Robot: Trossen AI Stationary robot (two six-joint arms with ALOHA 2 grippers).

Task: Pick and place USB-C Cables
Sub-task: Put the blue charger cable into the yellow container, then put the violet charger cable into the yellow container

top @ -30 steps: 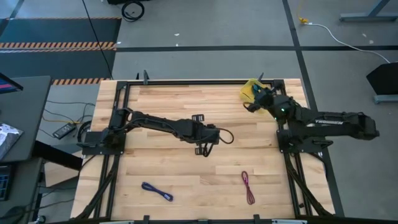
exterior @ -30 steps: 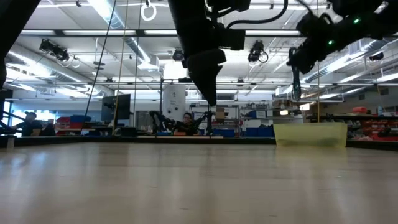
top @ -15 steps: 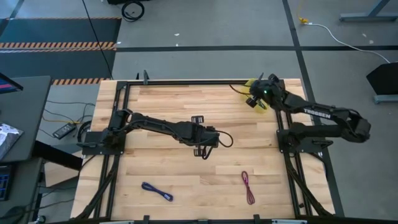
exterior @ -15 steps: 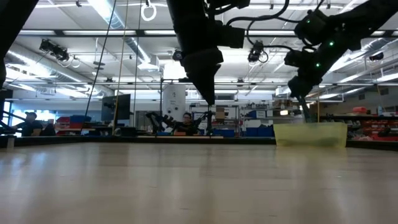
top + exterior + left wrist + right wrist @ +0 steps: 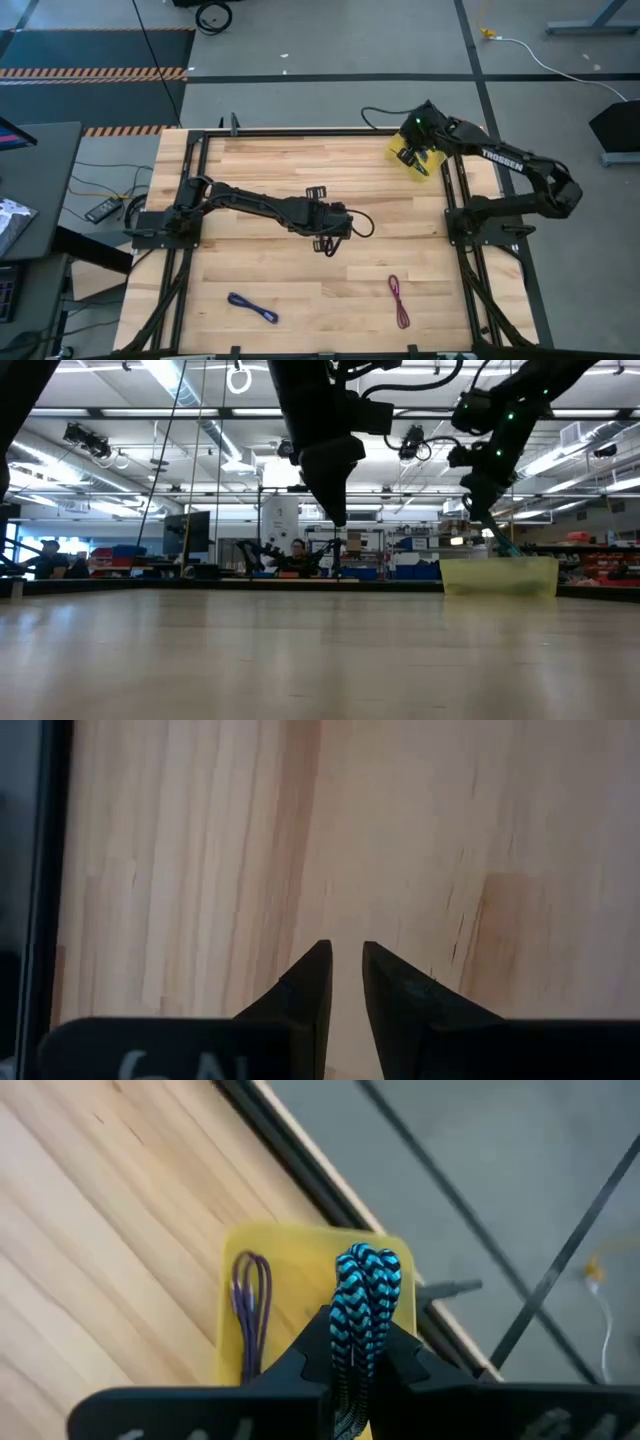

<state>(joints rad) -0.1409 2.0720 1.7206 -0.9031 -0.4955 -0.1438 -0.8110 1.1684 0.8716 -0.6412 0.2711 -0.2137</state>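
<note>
Teal-and-black braided USB-C cable (image 5: 365,1305) sits pinched between the fingers of your right gripper (image 5: 352,1350), which hangs over the shallow yellow plastic tray (image 5: 404,152) at about one o'clock on the butcher-block wooden table (image 5: 280,170); in the low view the cable's end (image 5: 505,543) dangles just above the tray's rim (image 5: 498,575). Look in the right wrist view and you find a thin violet looped cable (image 5: 250,1305) already lying inside that tray, beside the teal one. Your left gripper (image 5: 327,240) hovers near the table's centre, empty, its two dark fingers (image 5: 305,990) drawn nearly together with only a narrow slit between them above bare wood. Two more cables lie on the table well apart from both arms: a dark blue-purple bundle (image 5: 252,308) toward seven o'clock and a maroon bundle (image 5: 399,300) toward five o'clock.
</note>
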